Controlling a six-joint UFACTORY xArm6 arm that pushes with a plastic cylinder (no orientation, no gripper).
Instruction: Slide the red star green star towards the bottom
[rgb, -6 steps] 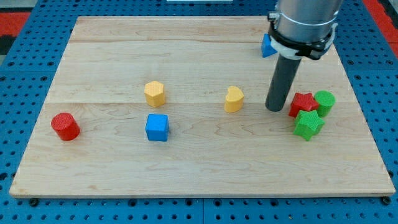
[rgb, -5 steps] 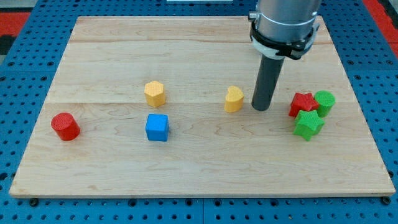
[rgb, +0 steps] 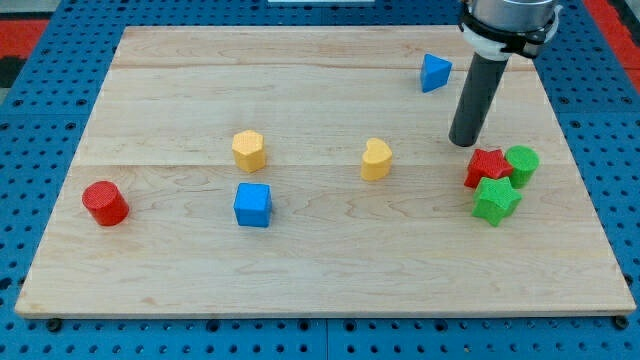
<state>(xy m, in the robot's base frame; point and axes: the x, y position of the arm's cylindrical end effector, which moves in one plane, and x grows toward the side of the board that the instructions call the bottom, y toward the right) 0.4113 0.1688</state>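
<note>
So the rod's tip (rgb: 465, 143) is down on the wooden surface (rgb: 320, 270), sitting just off the red star (rgb: 487, 166) at about its 11 o'clock, close but not touching. The end effector is only a plain rod, so there's nothing to open or close and it isn't holding anything.

The red star is over on the view's right side, bunched up with the green star (rgb: 495, 200) at its 6 o'clock and a green cylinder (rgb: 522, 163) at its 3 o'clock, all three touching or nearly so.

A blue triangle (rgb: 434, 72) sits at 11 o'clock from the tip, well apart. The yellow heart (rgb: 376, 159) is mid-board, with a yellow hexagon (rgb: 249, 150), blue cube (rgb: 253, 204) and red cylinder (rgb: 104, 203) farther toward 9 o'clock.
</note>
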